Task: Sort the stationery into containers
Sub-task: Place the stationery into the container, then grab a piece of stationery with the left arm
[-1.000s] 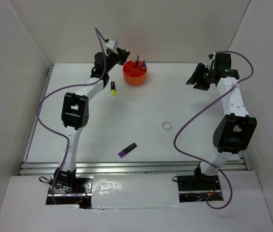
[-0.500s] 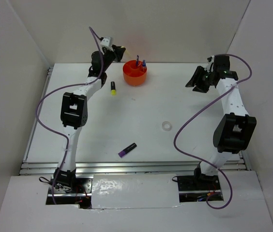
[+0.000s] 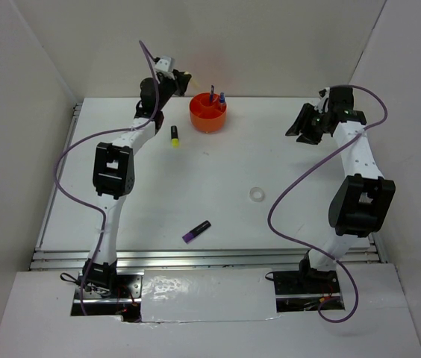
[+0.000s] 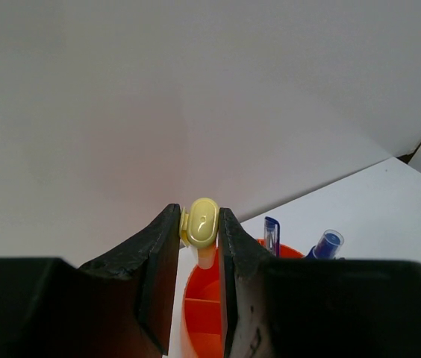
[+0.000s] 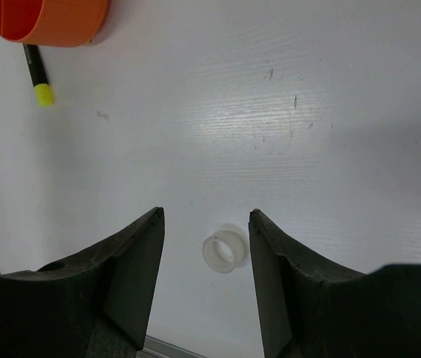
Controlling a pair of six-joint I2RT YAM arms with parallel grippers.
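Observation:
My left gripper (image 4: 198, 215) is shut on the pale yellow stick (image 4: 201, 225), held slanting, beside and above the back-left rim of the orange organiser (image 4: 201, 302). In the top view this gripper (image 3: 183, 79) is just left of the organiser (image 3: 208, 115), above the table. A blue pen (image 4: 271, 234) and a blue-capped bottle (image 4: 328, 243) stand in the organiser. A yellow highlighter (image 3: 175, 135) lies left of it. A purple highlighter (image 3: 196, 231) lies near the front. A clear tape ring (image 3: 256, 194) lies mid-right. My right gripper (image 5: 204, 224) is open and empty, high above the table, behind and to the right of the tape ring (image 5: 224, 251).
White walls close in the table at the back and both sides. A metal rail (image 3: 210, 257) runs along the front edge. The right wrist view also shows the organiser (image 5: 46, 19) and the yellow highlighter (image 5: 39, 78) at its top left.
My left gripper has drawn back a little up and to the left, away from the organiser, with the stick still in it. The right arm has barely shifted.

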